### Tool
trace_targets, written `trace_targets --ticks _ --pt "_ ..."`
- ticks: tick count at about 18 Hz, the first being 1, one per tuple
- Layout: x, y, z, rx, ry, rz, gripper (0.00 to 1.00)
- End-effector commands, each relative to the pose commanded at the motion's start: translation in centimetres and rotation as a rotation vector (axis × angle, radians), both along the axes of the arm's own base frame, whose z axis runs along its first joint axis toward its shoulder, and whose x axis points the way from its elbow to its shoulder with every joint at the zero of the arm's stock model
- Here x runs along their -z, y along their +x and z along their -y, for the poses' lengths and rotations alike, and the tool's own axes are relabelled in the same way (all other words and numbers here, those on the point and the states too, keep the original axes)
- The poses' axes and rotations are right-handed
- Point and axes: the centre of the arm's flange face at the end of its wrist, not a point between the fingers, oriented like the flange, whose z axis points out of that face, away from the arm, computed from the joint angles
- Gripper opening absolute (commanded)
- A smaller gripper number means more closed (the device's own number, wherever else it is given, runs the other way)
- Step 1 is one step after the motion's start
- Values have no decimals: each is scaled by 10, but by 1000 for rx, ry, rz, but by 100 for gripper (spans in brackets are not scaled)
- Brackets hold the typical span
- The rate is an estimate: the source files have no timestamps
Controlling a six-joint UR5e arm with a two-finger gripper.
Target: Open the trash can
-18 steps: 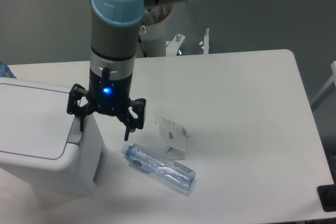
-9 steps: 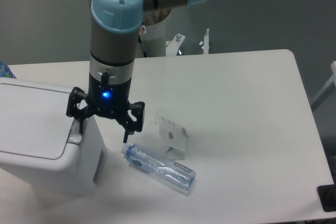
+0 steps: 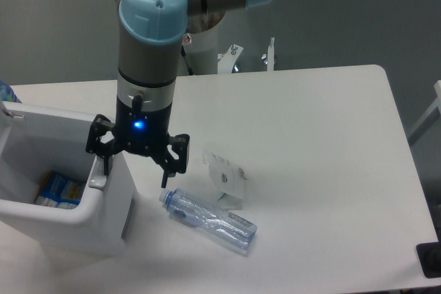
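The white trash can (image 3: 65, 228) stands at the table's left front. Its lid (image 3: 48, 129) is swung up toward the left, so the inside shows, with a blue and yellow pack (image 3: 58, 189) lying at the bottom. My gripper (image 3: 136, 171) is open, pointing down at a slant over the can's right rim. One of its fingertips (image 3: 105, 168) rests at the grey push tab (image 3: 96, 183); the other hangs outside the can, above the table.
A clear crushed plastic bottle (image 3: 209, 219) lies on the table just right of the can, below my gripper. A small white carton (image 3: 227, 178) sits behind it. The table's right edge (image 3: 406, 149) is far from the arm.
The lid, flat and shut in both earlier frames, has sprung up and the can's inside now shows. My gripper sank slightly onto the push tab a moment before and has held still since.
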Motion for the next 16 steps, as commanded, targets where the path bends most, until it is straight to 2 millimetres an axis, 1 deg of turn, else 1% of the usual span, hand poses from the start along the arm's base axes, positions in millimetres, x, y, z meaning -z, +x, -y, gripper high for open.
trace_targets --ticks 2,5,7,9,10,13,14,15,16 --pt "-1 -12 4 -6 16 -22 100" --pt "0 -57 21 -23 37 -70 100" --pt "14 -87 40 16 15 -97 100" --pt "33 -121 66 64 -15 -123 100" --pt "42 -134 78 104 -29 -139 100" --pt "62 -158 101 211 -65 -177 100" --pt "72 -169 111 217 -92 -181 100" --pt "84 -184 121 225 -125 -190 100" --pt "96 -194 124 251 -160 -202 100"
